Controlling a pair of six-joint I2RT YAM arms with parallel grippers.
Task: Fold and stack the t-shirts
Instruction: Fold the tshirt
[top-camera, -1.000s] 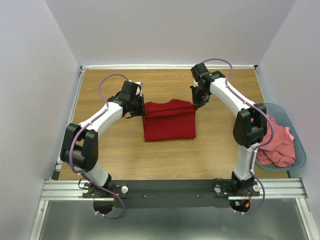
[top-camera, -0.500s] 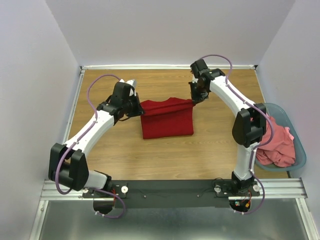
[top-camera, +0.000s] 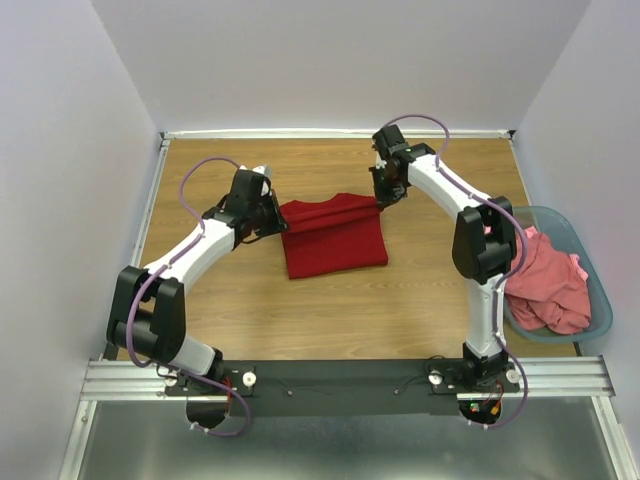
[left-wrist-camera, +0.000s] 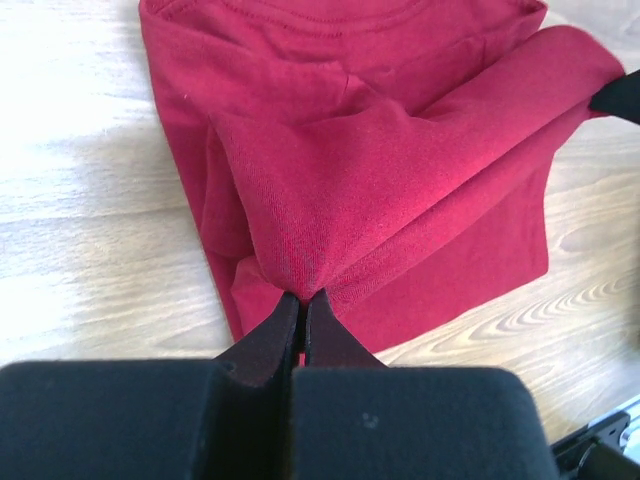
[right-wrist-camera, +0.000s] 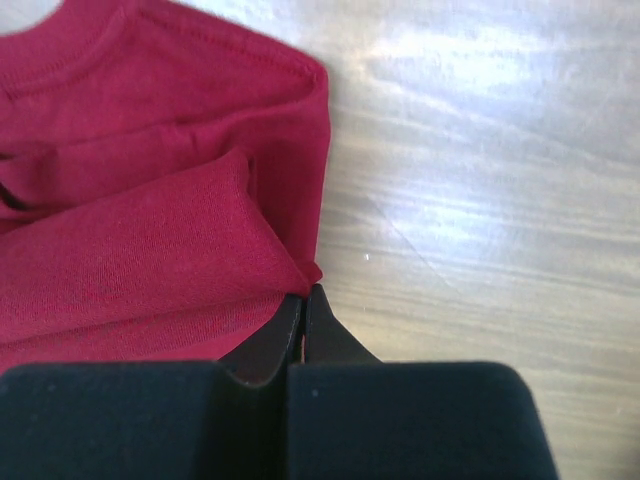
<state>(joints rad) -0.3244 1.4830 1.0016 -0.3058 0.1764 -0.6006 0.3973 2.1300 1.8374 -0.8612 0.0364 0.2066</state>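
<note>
The dark red t-shirt (top-camera: 333, 235) lies partly folded on the wooden table, its far edge lifted between both grippers. My left gripper (top-camera: 281, 224) is shut on the shirt's left corner; in the left wrist view the cloth (left-wrist-camera: 380, 150) bunches at the fingertips (left-wrist-camera: 303, 300). My right gripper (top-camera: 381, 203) is shut on the shirt's right corner; in the right wrist view the cloth (right-wrist-camera: 150, 230) meets the fingertips (right-wrist-camera: 304, 292). Several salmon-pink t-shirts (top-camera: 548, 285) lie heaped in the basket at the right.
The grey-blue plastic basket (top-camera: 598, 275) stands at the table's right edge beside the right arm. Bare wooden table (top-camera: 330, 310) lies in front of the red shirt. White walls close in the back and sides.
Both grippers have kept hold of the shirt's lifted edge. The right gripper moved left and back; the left arm's elbow swung outward and back in.
</note>
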